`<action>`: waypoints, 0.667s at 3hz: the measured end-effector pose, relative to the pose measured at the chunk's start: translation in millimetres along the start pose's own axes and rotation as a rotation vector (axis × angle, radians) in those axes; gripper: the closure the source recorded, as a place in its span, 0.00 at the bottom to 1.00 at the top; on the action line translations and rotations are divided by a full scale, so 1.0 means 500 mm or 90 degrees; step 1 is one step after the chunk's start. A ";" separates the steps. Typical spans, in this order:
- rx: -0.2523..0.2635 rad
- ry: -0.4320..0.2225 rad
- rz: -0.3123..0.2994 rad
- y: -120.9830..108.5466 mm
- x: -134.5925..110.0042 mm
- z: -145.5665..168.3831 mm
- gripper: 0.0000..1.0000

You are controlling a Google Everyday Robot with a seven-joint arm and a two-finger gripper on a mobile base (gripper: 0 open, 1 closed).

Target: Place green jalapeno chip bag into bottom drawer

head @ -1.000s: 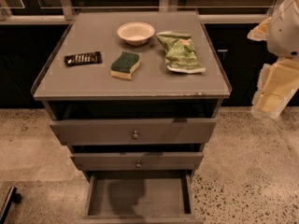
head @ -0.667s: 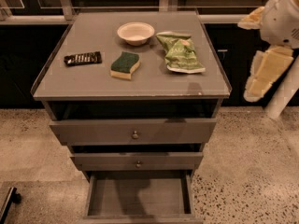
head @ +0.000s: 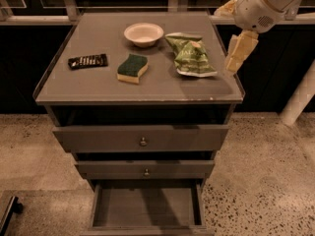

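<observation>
The green jalapeno chip bag (head: pixel 191 54) lies crumpled on the right side of the grey cabinet top (head: pixel 98 87). My gripper (head: pixel 232 31) hangs at the cabinet's right edge, just right of the bag and a little above the top. Its two pale fingers (head: pixel 240 52) are spread apart and hold nothing. The bottom drawer (head: pixel 146 209) is pulled out at the foot of the cabinet, and its flat grey floor holds nothing.
A green-and-yellow sponge (head: pixel 132 68), a white bowl (head: pixel 143 34) and a dark snack bar (head: pixel 88 61) lie on the top. Two knobbed drawers (head: pixel 142 140) stand slightly ajar above the bottom one. A white post (head: pixel 299 100) stands at the right.
My gripper has moved left and away from the camera, from beside the cabinet to its right edge close to the chip bag. The objects on the top have not moved.
</observation>
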State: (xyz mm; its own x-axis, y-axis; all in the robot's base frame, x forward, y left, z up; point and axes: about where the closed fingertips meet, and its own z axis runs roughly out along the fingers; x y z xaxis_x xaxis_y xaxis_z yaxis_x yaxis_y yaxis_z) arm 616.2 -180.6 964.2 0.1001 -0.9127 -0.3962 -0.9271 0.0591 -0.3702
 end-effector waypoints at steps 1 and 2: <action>-0.015 -0.061 -0.022 -0.076 -0.030 0.133 0.00; -0.041 -0.100 -0.010 -0.113 -0.037 0.281 0.00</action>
State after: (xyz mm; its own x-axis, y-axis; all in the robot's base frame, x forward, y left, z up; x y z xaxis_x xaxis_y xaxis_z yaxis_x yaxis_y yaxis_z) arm 717.4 -110.3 874.2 0.1659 -0.8385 -0.5191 -0.9457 0.0140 -0.3247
